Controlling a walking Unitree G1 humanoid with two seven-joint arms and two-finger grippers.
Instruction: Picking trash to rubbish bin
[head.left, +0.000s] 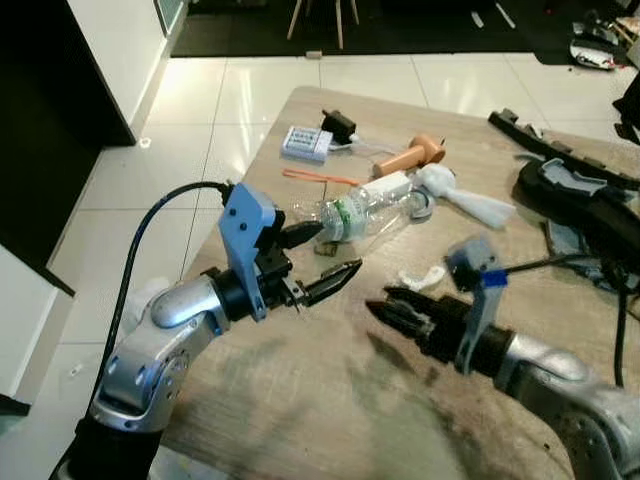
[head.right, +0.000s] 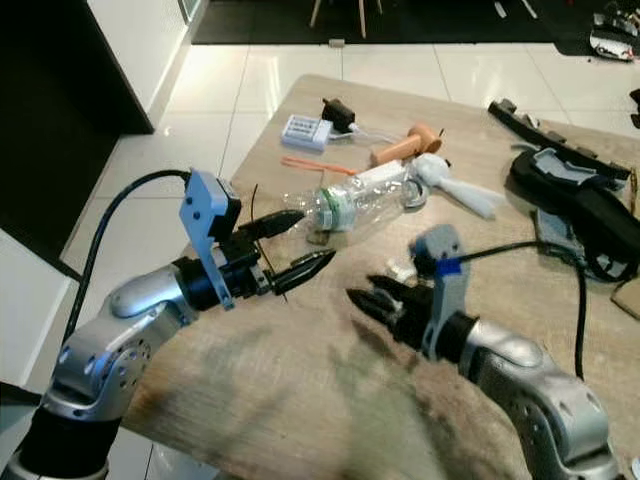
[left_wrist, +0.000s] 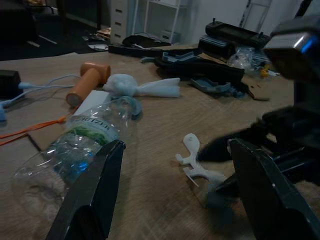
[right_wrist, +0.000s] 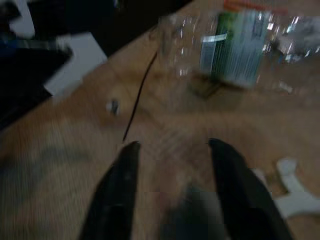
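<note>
Left eye view: left tool (head.left: 320, 256) open (spread) beside bottle (head.left: 362, 212).

Head views: bright, even daylight; pale floor tiles (head.left: 250, 90) beyond the table (head.right: 300, 400) throw white glare. Soft grey shadows of both arms lie on the wood below and behind each pincer. Focus fair; slight softness on the right pincer (head.left: 385, 305), the left pincer (head.left: 335, 255) crisper. Clear plastic bottle (head.left: 360, 215) just ahead of the left pincer carries small highlights. Left wrist view: dim, muted colours, black fingers (left_wrist: 95, 195) near the lens soft, background fairly sharp. Right wrist view: dark, heavily smeared by motion blur; bottle (right_wrist: 235, 45) ahead of the fingers (right_wrist: 120, 190) streaked, edges indistinct
</note>
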